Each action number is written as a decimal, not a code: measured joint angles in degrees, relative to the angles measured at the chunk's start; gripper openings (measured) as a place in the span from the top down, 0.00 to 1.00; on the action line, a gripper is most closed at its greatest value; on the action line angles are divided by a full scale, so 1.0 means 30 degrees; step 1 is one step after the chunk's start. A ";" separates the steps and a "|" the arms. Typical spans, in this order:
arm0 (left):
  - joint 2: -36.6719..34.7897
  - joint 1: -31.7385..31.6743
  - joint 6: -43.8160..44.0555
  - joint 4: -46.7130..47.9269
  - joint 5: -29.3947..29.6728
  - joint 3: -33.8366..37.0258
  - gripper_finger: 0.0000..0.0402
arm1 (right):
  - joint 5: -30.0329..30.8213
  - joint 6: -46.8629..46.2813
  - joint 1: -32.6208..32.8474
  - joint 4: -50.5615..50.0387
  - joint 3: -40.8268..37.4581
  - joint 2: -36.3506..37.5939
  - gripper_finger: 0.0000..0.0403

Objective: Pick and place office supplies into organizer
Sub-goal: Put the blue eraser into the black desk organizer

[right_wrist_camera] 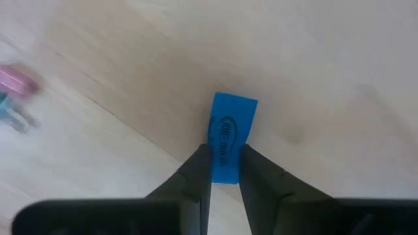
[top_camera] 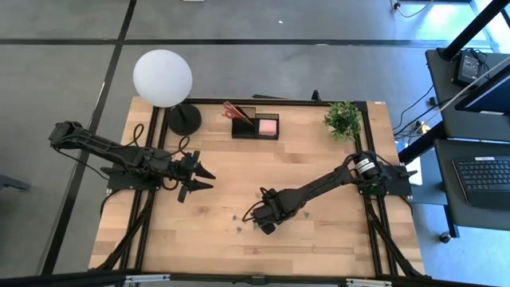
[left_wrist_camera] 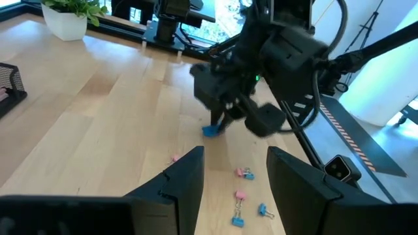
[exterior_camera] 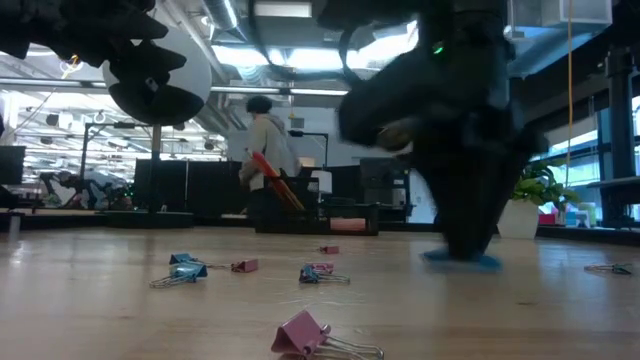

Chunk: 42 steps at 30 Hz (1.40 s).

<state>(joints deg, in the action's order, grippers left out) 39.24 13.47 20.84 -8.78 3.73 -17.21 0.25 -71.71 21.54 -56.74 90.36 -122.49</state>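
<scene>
While the left gripper (top_camera: pixel 201 178) is held above the left half of the wooden counter (top_camera: pixel 319 239), its fingers (left_wrist_camera: pixel 186 179) partly open with nothing between them, the right gripper (right_wrist_camera: pixel 225 160) is held low near the counter's front middle. In the right wrist view its two dark fingers (right_wrist_camera: pixel 196 166) are seen closed against the sides of a small blue eraser (right_wrist_camera: pixel 230 134), which is held just above the wood with printed lettering on its face. The same blue eraser is seen in the low view as a blue sliver at the base of the right arm, just above the counter.

Several binder clips are scattered just beside the right gripper, toward the left arm: a pink binder clip (exterior_camera: pixel 305 333) nearest the low camera, a blue binder clip (exterior_camera: pixel 185 268) farther back, and other small pink and blue ones near them.

The black organizer (top_camera: pixel 255 125) is placed at the far edge of the counter, well apart from both grippers. Red-handled scissors (top_camera: pixel 233 111) are stood in its left compartment, and a pink sticky-note pad (top_camera: pixel 268 125) is lodged in its right one. A lamp with a white globe (top_camera: pixel 162 77) is set to the organizer's left, and a small potted plant (top_camera: pixel 343 119) to its right.
</scene>
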 joint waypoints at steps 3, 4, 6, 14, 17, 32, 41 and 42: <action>0.0000 -0.0004 0.0000 0.0000 0.0000 0.0000 0.60 | 0.0371 0.0235 -0.0219 -0.0448 0.0053 0.0988 0.83; 0.0000 -0.0004 0.0000 0.0000 -0.0002 0.0000 0.60 | 0.0502 0.0480 -0.0341 -0.0771 0.0096 0.1281 0.83; 0.0000 0.0000 -0.0005 0.0000 -0.0028 0.0000 0.60 | 0.1041 0.0899 -0.0677 -0.1223 0.0068 0.1805 0.83; 0.0000 -0.0007 0.0007 0.0007 -0.0124 0.0000 0.60 | 0.3060 0.6224 -0.3114 -0.1218 0.0771 0.3384 0.83; 0.0000 -0.0007 -0.0013 0.0000 -0.0124 0.0000 0.60 | 0.3492 0.9371 -0.4595 -0.0999 0.1858 0.3463 0.83; 0.0003 -0.0007 0.0364 -0.0012 0.1614 0.0000 0.60 | 0.2542 2.5116 -1.1758 0.3020 0.3900 0.3393 0.83; 0.0007 -0.0007 0.0867 -0.0042 0.3974 0.0000 0.60 | 0.0798 2.7650 -1.3246 0.5398 0.3820 0.2158 0.83; 0.0007 -0.0007 0.0867 -0.0067 0.3970 -0.0010 0.60 | 0.0634 2.8003 -1.3285 0.5531 0.3813 0.2004 0.83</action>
<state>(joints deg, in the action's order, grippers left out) 39.27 13.45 23.44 -8.98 15.64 -17.24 2.16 12.30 -18.31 -40.15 101.80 -116.48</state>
